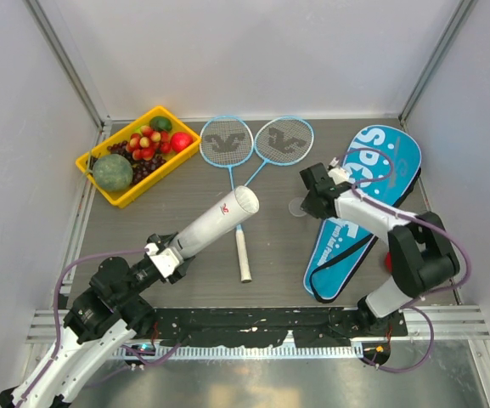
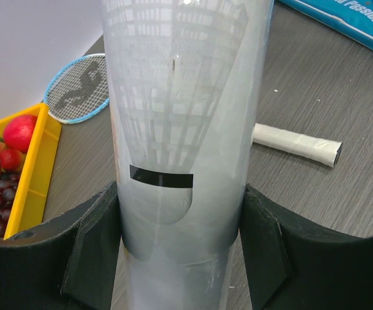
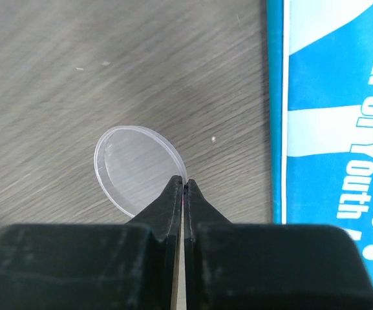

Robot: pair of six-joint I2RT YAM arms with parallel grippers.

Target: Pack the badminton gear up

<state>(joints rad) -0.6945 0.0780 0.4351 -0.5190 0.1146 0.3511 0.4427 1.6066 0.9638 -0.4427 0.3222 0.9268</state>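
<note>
Between the left jaws sits the clamped white tube; right jaws pinch a clear lid.

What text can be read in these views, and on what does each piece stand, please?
"Of Youth": bag, right wrist view.
"Passion": bag, left wrist view.
"SP", then hidden: bag, top view.
Red mark on tube: too small to read.

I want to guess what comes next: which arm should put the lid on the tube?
Right, probably. The right gripper is shut on the rim of the lid, beside the bag. The left gripper is busy holding the tube.
</note>
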